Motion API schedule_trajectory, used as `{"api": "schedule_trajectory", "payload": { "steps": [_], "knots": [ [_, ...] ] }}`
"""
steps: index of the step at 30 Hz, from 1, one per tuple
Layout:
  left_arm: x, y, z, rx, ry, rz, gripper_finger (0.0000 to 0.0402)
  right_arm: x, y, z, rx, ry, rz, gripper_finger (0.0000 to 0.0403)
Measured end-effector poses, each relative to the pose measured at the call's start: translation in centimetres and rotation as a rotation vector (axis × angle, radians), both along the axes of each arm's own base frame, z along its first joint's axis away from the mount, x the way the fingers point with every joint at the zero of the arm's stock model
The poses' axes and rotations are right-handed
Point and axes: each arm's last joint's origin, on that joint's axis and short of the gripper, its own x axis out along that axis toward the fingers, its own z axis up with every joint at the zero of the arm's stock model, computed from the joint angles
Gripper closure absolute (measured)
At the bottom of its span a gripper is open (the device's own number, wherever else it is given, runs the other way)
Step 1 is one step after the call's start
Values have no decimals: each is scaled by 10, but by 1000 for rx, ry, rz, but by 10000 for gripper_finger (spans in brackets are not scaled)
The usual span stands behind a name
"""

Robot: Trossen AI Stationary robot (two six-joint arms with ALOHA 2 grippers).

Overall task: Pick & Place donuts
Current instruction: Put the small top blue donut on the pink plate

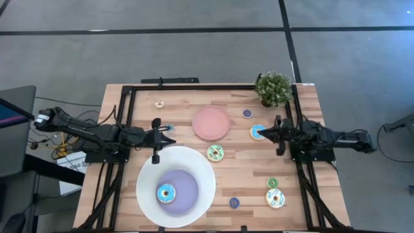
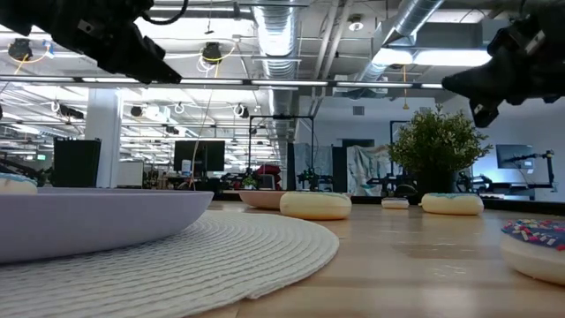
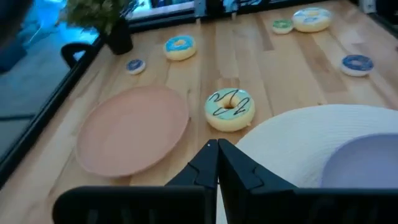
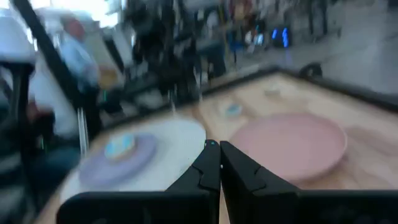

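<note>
Two grippers hover above the table, both empty with fingers pressed together. The left gripper (image 1: 173, 140) sits over the far edge of the big white plate (image 1: 147, 169), just beside a small blue donut (image 1: 169, 129). The right gripper (image 1: 261, 134) hangs over the blue-iced donut (image 1: 258, 132), beside the pink plate (image 1: 211, 123).

One blue-iced donut (image 1: 165, 193) lies in the lavender centre of the white plate. The green-iced donut (image 1: 215, 153) rests on the wood between both plates, just beside the white plate's rim. The white sprinkled donut (image 1: 275, 198) lies near the right front corner, with a small green donut (image 1: 272, 183) just beside it and a small blue one (image 1: 234, 202) nearby. A small cream donut (image 1: 159, 103) sits near the far left edge; a small purple donut (image 1: 247, 114) lies near the potted plant (image 1: 273, 88).
</note>
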Motion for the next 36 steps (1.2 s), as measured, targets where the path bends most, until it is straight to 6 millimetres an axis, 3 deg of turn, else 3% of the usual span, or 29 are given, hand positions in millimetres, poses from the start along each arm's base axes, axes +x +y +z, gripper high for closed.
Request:
{"api": "schedule_trajectory", "payload": {
  "steps": [4,10,16,20,25,32,36],
  "knots": [
    [3,6,-2,42,-102,-48,402,3,-1,-3,-20,-38,-22,403],
    [-6,24,-38,15,-171,-31,401,10,-7,-7,-27,49,-209,403],
    [-12,35,-53,-37,-151,0,401,26,-11,11,-45,148,-326,403],
    [-12,37,-53,-28,-151,9,401,47,-14,30,-30,245,-397,402],
    [-12,36,-53,-21,-141,-3,401,80,-24,55,-18,486,-455,383],
    [-12,36,-55,-31,-130,-27,401,127,-52,78,-22,872,-535,317],
    [-12,35,-55,-34,-130,-35,401,153,-70,82,-29,1093,-474,269]
  ]
}}
